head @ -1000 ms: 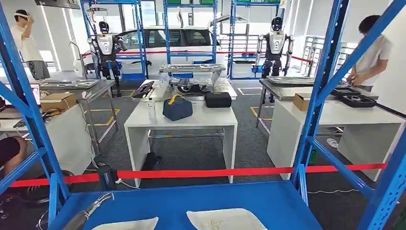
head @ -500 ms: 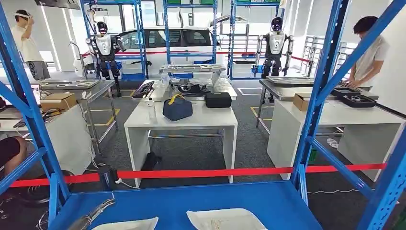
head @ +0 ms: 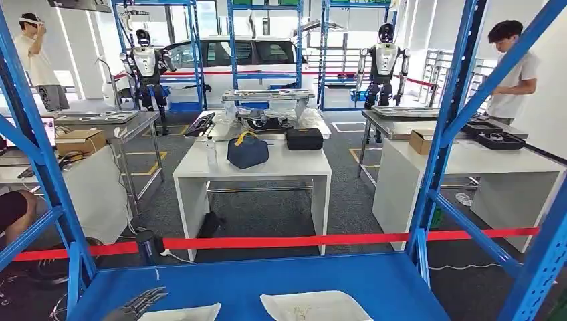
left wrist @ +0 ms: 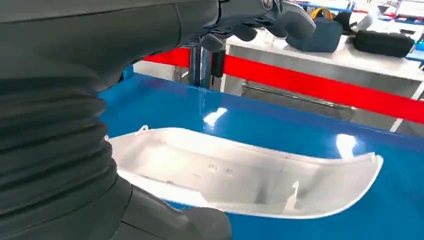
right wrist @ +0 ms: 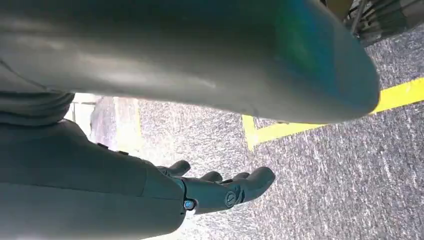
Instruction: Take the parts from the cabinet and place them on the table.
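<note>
Parts, two white shells (head: 314, 306) (head: 179, 313), lying on the blue cabinet shelf (head: 281, 277), my left hand (head: 139, 304) beside one, fingers spread and empty, my right hand (right wrist: 220, 190) hanging loose over grey floor (right wrist: 320, 190), red barrier tape (head: 287, 241) and white counter (head: 254, 170) beyond.

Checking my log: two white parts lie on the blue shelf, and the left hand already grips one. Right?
Not quite. The left hand hovers above the white part without gripping it, as the left wrist view shows. Two white parts do lie on the blue shelf.
</note>
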